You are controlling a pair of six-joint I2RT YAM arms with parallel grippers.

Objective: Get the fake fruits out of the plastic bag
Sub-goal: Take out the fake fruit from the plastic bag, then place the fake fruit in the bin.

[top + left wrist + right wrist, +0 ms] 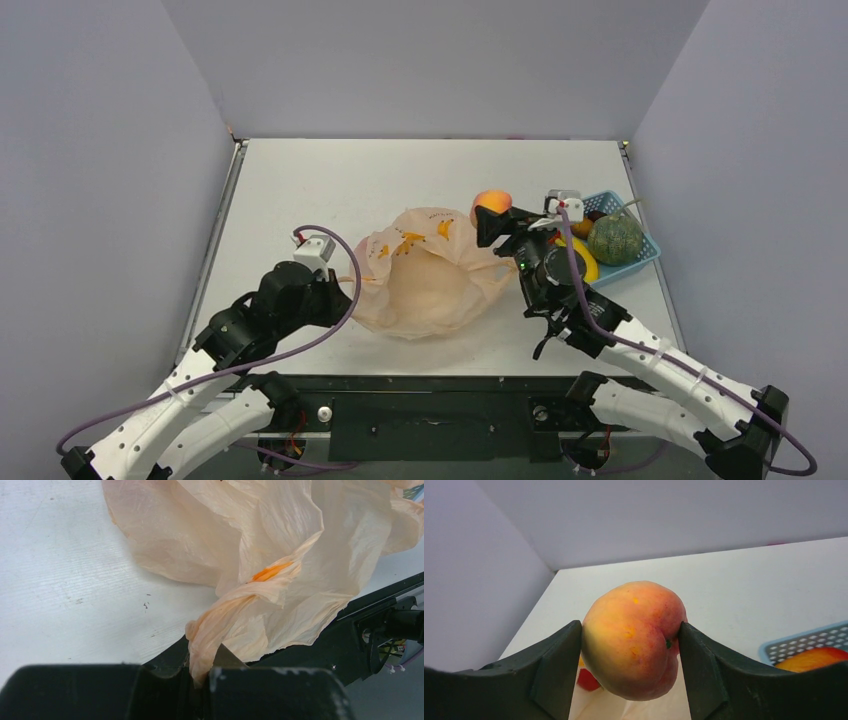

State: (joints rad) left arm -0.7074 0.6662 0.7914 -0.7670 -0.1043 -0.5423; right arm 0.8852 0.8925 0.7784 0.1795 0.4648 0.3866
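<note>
The peach-orange plastic bag (425, 275) lies crumpled mid-table, banana prints showing. My left gripper (335, 285) is shut on a twisted handle of the bag (215, 630) at its left edge. My right gripper (490, 215) is shut on a peach (634, 637), held up in the air at the bag's right top edge, left of the basket. The peach also shows in the top view (492, 202). A red fruit (588, 679) shows below it inside the bag. The green melon (614, 240), a yellow banana (584, 262) and a mango (811, 660) lie in the basket.
The light blue perforated basket (645, 252) stands at the right table edge, just right of my right arm. Grey walls close in the table on three sides. The black front rail (360, 640) runs below the bag.
</note>
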